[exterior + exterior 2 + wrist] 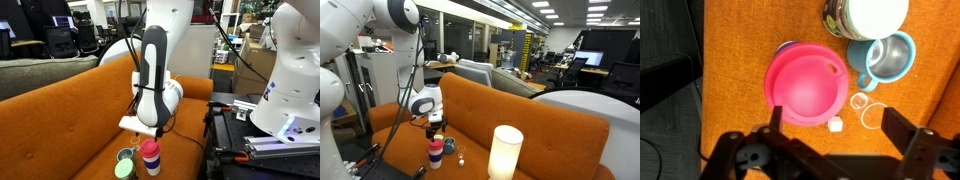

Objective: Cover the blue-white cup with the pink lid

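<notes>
In the wrist view the pink lid (805, 82) lies flat over the blue-white cup, of which only a sliver of blue rim (787, 46) shows past the lid's edge. My gripper (838, 128) is open just above it; one finger (775, 118) overlaps the lid's near edge and the other stands wide to the right, with nothing held between them. In both exterior views the cup (150, 160) (436, 155) stands upright on the orange sofa seat with the lid (436, 143) on top. The gripper (148, 133) (434, 123) hangs right over it.
A light-blue mug (885, 55) and a green-rimmed round container (865, 15) sit beside the cup. A small white cube (836, 124) and a clear glass sit on the cushion. A pale green lid tops the container next to the cup. A tall white cylinder (505, 152) stands nearby.
</notes>
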### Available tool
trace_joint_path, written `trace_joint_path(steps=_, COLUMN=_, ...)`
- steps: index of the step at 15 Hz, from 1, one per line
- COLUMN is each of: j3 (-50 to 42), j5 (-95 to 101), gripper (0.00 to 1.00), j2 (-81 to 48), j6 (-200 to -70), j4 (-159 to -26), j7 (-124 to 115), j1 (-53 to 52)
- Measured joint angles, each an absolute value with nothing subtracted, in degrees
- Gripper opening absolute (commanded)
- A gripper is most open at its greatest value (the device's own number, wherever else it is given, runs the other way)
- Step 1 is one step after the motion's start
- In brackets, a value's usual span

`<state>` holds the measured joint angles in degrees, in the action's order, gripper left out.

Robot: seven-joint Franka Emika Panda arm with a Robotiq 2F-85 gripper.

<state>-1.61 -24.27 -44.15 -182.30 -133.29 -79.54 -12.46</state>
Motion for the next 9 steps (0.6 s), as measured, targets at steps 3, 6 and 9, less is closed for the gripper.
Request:
trace_joint_path(steps=3, j3=-1.6, j5=-24.3, gripper=1.0, j2=-42.2, j6=-182.2, j4=-135.7, j7=-78.8, j1=-12.2)
trace_joint_path(steps=6, j3=-1.3, j5=-24.3, gripper=1.0, j2=-40.8, j6=-182.1, j4=-137.6, j7=-76.8, j1=-11.5)
trace_joint_path(steps=9, j3=-1.0, j5=-24.2, gripper=1.0, j2=-40.7, j6=-182.1, j4=-137.7, j7=-76.6, j1=-11.3)
